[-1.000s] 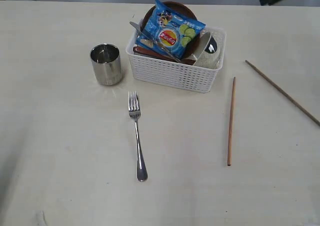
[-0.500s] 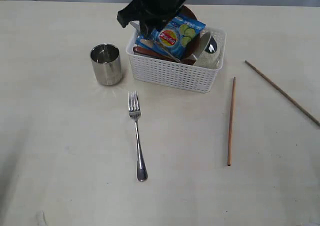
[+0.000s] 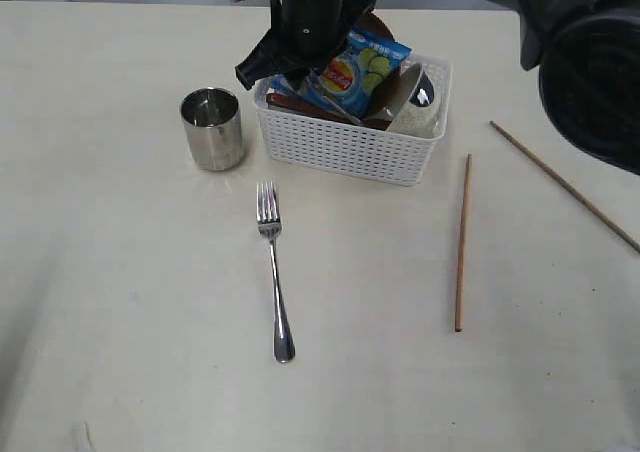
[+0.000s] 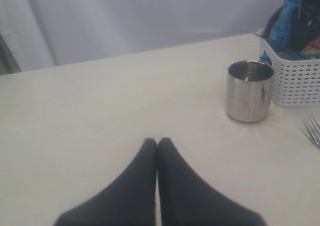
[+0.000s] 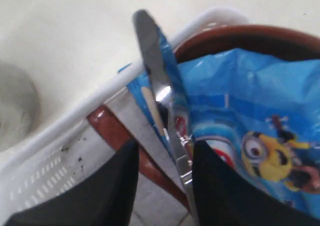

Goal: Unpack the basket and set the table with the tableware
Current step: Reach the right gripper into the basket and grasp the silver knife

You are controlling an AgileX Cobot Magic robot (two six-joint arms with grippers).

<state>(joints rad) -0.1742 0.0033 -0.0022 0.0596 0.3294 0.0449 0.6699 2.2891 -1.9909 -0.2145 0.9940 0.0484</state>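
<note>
One pale cream table (image 3: 130, 302), grey backdrop (image 4: 150, 21) behind

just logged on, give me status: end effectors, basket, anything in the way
Left end effector shut. Right end effector open, straddling steel knife in white lattice plastic basket. Blue crisp packet touching knife.

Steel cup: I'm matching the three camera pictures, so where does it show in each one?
Exterior view: the steel cup stands just left of the basket.
Left wrist view: it stands upright beside the basket's corner.
Right wrist view: only a blurred grey shape beyond the basket wall, likely the cup.
Shared landmark: the white lattice basket.
</note>
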